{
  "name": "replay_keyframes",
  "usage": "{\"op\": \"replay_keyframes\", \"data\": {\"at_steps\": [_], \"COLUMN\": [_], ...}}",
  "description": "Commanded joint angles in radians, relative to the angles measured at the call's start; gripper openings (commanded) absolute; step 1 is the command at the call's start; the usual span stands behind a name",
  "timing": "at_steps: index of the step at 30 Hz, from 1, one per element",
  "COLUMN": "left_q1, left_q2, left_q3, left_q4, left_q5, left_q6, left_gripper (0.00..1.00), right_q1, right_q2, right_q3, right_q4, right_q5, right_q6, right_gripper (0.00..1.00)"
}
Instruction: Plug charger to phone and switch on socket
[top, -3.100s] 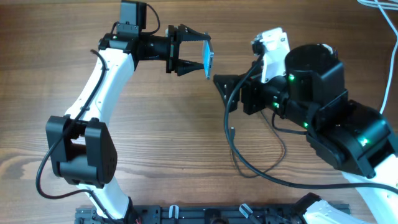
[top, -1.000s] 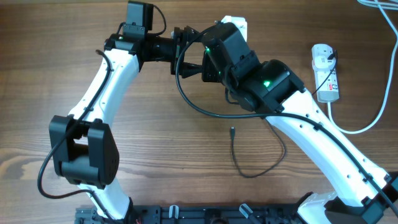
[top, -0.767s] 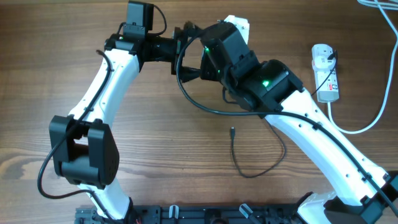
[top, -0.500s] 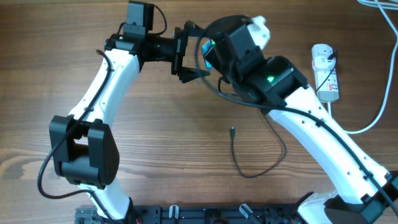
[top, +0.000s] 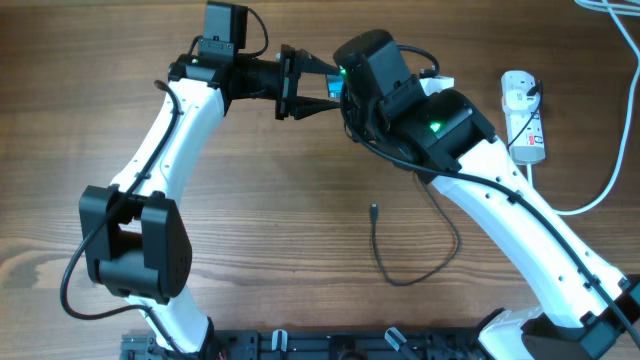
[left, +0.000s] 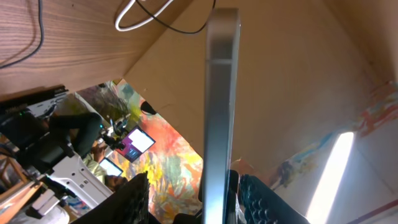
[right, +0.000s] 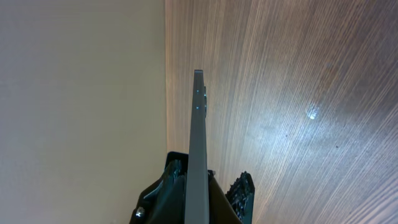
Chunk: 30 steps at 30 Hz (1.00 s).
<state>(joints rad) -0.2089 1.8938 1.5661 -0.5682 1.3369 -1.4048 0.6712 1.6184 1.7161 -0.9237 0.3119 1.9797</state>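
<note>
The phone (top: 339, 90) is held in the air on edge between the two arms, with only a sliver of teal showing from above. Its thin grey edge (right: 198, 124) runs up from my right gripper (right: 210, 175), which is shut on it. From above, that gripper is hidden under its own wrist. My left gripper (top: 330, 87) reaches in from the left. The phone edge (left: 221, 106) stands between its jaws, with a gap to the left finger (left: 134, 199). The charger plug tip (top: 373, 210) lies on the table, its cable looping below. The socket (top: 526, 125) lies at the far right.
A thick white cord (top: 600, 195) curves from the socket toward the right edge. A white adapter (top: 518, 85) sits on the socket's far end. The right arm (top: 500, 200) spans the table above the charger cable. A black rail (top: 330, 345) runs along the front edge.
The right wrist has rolled with the phone in its grip. The left jaws spread wide, then narrowed around the phone. The left arm and the charger cable have stayed put.
</note>
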Motion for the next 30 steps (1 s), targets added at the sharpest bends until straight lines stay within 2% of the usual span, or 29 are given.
{"op": "replay_keyframes", "data": {"at_steps": [1, 3, 5, 7, 9, 18, 24, 27, 28, 30], "left_q1": [-0.003, -0.003, -0.003, -0.003, -0.003, -0.003, -0.003, -0.003, -0.003, -0.003], "left_q2": [-0.035, -0.035, -0.035, -0.035, -0.035, -0.035, -0.035, -0.035, -0.035, -0.035], "left_q3": [0.005, 0.005, 0.005, 0.005, 0.005, 0.005, 0.005, 0.005, 0.005, 0.005], "left_q4": [0.001, 0.001, 0.001, 0.001, 0.001, 0.001, 0.0, 0.0, 0.0, 0.0], "left_q5": [0.019, 0.02, 0.029, 0.05, 0.05, 0.05, 0.05, 0.05, 0.05, 0.05], "left_q6": [-0.044, -0.044, -0.043, -0.043, -0.044, -0.043, -0.043, -0.044, -0.044, -0.044], "left_gripper": [0.45, 0.44, 0.48, 0.48, 0.42, 0.31, 0.21, 0.1, 0.07, 0.04], "right_q1": [0.001, 0.001, 0.001, 0.001, 0.001, 0.001, 0.001, 0.001, 0.001, 0.001], "right_q2": [-0.024, -0.023, -0.023, -0.023, -0.023, -0.023, -0.023, -0.023, -0.023, -0.023], "right_q3": [0.025, 0.025, 0.025, 0.025, 0.025, 0.025, 0.025, 0.025, 0.025, 0.025], "right_q4": [0.002, -0.001, -0.001, -0.001, -0.001, -0.002, -0.006, -0.012, -0.011, -0.011], "right_q5": [0.024, 0.014, -0.022, -0.029, -0.04, -0.077, -0.077, -0.077, -0.077, -0.077], "right_q6": [0.039, 0.039, 0.04, 0.04, 0.039, 0.038, 0.035, 0.028, 0.015, 0.008], "right_gripper": [0.04, 0.04, 0.04, 0.04, 0.04, 0.04, 0.04, 0.04, 0.07, 0.18]}}
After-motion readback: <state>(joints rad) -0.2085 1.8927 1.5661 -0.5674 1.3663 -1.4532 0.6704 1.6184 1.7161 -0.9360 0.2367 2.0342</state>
